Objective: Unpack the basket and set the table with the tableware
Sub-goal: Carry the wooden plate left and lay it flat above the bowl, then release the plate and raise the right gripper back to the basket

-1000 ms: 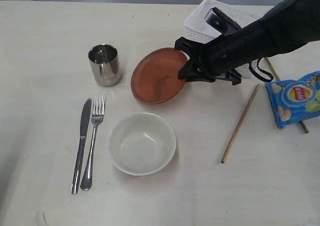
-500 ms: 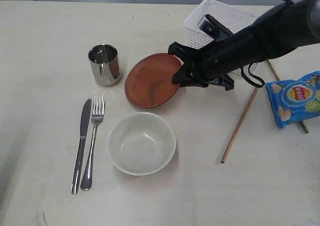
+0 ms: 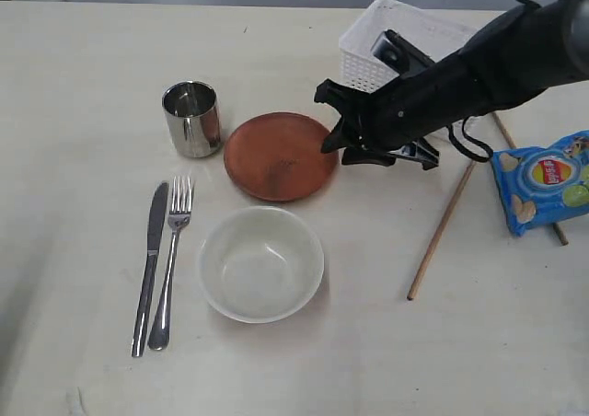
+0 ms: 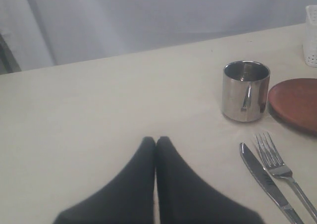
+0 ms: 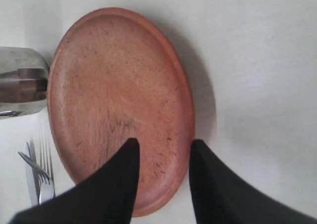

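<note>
The reddish-brown plate (image 3: pixel 281 156) (image 5: pixel 119 105) lies flat on the table (image 3: pixel 92 66) between the steel cup (image 3: pixel 192 119) and the cream bowl (image 3: pixel 261 263). My right gripper (image 3: pixel 328 120) (image 5: pixel 163 142) is open at the plate's right rim, one finger over the plate and the other over the table beside it. The knife (image 3: pixel 150 267) and fork (image 3: pixel 172 260) lie left of the bowl. The white basket (image 3: pixel 405 43) stands behind the right arm. One chopstick (image 3: pixel 443 228) lies to the right, and a second (image 3: pixel 502 126) is partly under the packet. My left gripper (image 4: pixel 156 140) is shut and holds nothing. The wooden spoon is out of view.
A blue crisp packet (image 3: pixel 543 181) lies at the right edge. The right arm covers part of the basket, so its inside is hidden. The cup (image 4: pixel 245 90), knife (image 4: pixel 265 182) and fork (image 4: pixel 282 169) lie ahead of the left gripper.
The plate went from tilted in the right gripper to flat on the table, a little further left. The right gripper's fingers have come apart from its rim.
</note>
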Motion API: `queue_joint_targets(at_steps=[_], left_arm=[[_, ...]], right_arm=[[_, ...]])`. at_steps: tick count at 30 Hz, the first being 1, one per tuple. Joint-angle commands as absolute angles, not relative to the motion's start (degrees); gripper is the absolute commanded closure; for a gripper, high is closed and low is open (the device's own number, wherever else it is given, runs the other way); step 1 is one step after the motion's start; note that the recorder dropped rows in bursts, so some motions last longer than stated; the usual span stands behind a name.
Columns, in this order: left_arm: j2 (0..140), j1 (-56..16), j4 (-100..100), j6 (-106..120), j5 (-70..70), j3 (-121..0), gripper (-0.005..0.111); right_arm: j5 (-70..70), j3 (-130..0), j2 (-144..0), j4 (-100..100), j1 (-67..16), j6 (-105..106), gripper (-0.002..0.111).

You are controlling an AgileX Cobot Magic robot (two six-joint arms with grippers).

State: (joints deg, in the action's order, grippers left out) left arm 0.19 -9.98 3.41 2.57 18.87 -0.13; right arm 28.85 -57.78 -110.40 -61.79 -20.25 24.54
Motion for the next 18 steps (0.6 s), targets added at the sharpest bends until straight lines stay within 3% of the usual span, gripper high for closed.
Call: queue_joint_targets(at_steps=[1,9,13,18], left_arm=[[0.0,-9.8,2.9,2.5,18.5,0.0,0.107],[0.0,-9.8,2.9,2.5,18.5,0.0,0.107],[0.0,-9.8,2.9,2.5,18.5,0.0,0.107],[0.0,-9.8,2.9,2.5,18.5,0.0,0.107]], right_arm=[[29.5,-58.2,-110.4,-59.8,-20.1,23.6,0.074],[46.9,-70.2,-107.6,-41.6,-23.0,13.7,0.074],[52.8,-71.2,-104.2,-21.7,-29.5,-0.7,0.074],[59.8,-71.2,-103.6,-14.9,-36.2,-3.8,0.074]])
